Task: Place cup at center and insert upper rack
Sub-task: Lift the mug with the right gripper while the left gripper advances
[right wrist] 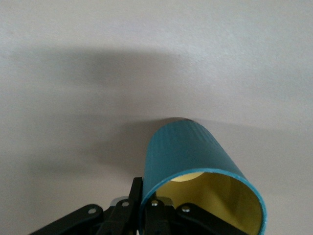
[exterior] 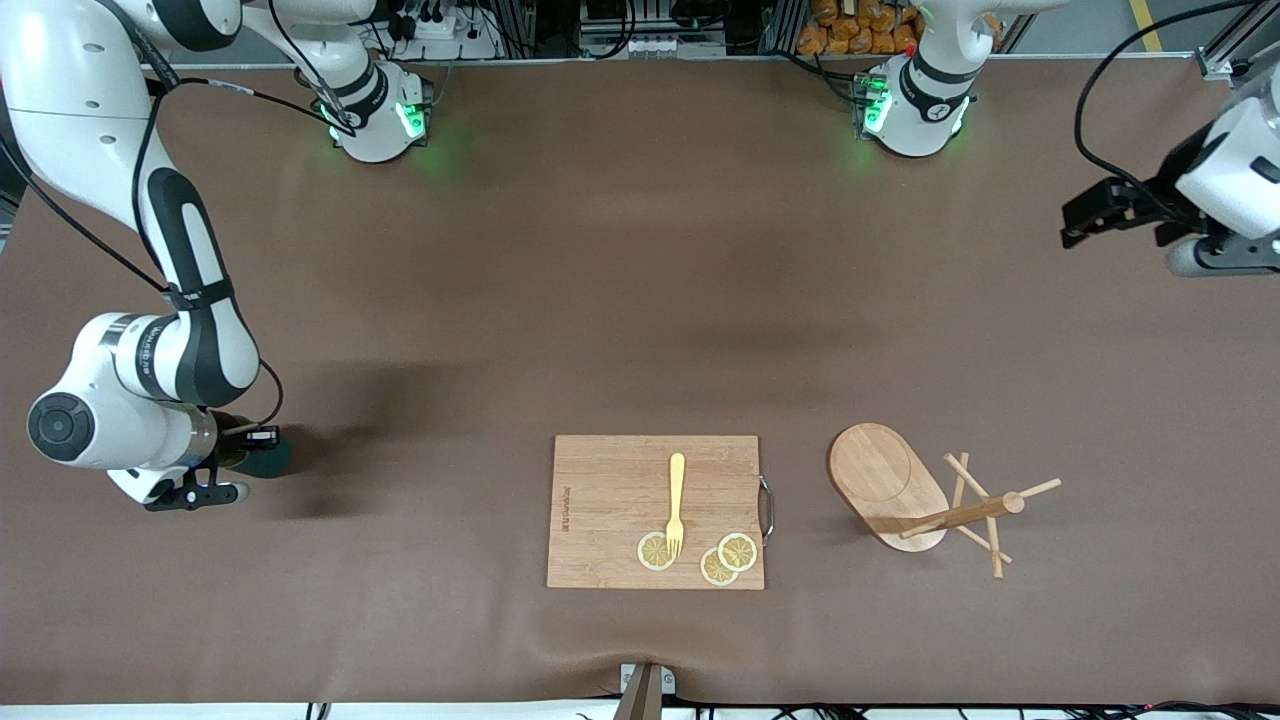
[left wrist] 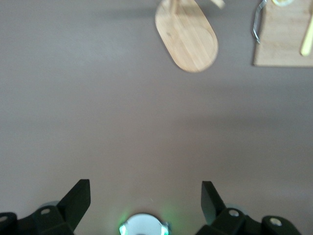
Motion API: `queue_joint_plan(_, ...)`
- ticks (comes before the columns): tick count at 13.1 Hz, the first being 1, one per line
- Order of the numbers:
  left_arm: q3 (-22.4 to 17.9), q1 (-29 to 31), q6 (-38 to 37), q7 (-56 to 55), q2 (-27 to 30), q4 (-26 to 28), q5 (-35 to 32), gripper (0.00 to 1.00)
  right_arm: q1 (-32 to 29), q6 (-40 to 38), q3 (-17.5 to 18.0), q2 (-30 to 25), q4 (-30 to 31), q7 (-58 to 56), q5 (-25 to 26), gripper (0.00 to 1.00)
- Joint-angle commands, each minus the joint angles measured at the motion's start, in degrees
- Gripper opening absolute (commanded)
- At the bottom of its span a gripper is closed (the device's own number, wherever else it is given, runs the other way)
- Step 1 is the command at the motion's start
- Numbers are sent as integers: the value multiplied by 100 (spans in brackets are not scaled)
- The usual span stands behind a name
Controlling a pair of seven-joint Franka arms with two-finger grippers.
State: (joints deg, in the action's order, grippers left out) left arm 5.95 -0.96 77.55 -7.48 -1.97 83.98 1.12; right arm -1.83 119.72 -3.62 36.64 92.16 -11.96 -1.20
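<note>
Brown table (exterior: 620, 300) w/ cutting board (exterior: 610, 500), upper rack (exterior: 900, 490) on side, cup (exterior: 268, 458).

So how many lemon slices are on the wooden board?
3, all on the wooden board, at its edge nearest the front camera. One slice lies under the fork tines; the other two overlap beside it, toward the left arm's end. None look hidden.

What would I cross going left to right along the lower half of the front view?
Right gripper shut on the teal cup → wooden cutting board → yellow fork → lemon slices → fallen mug tree.
</note>
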Motion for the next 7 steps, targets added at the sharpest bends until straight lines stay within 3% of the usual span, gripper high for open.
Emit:
queue_joint_plan(1, 160, -1, -852, -262, 196, -13, 204, 100, 313, -116, 20, -165, -67, 9, -335, 0)
queue_joint_plan(3, 686, -19, -1207, -673, 336, -39, -110, 100, 725, -142, 11, -306, -67, 219, -792, 0)
queue_joint_plan(5, 715, 16, -1269, -983, 635, 48, -218, 100, 1182, -203, 11, -385, -67, 447, -908, 0)
queue_joint_plan(7, 723, -62, -1182, -1010, 427, -39, -244, 100, 1753, -352, 20, -403, -67, 720, -917, 0)
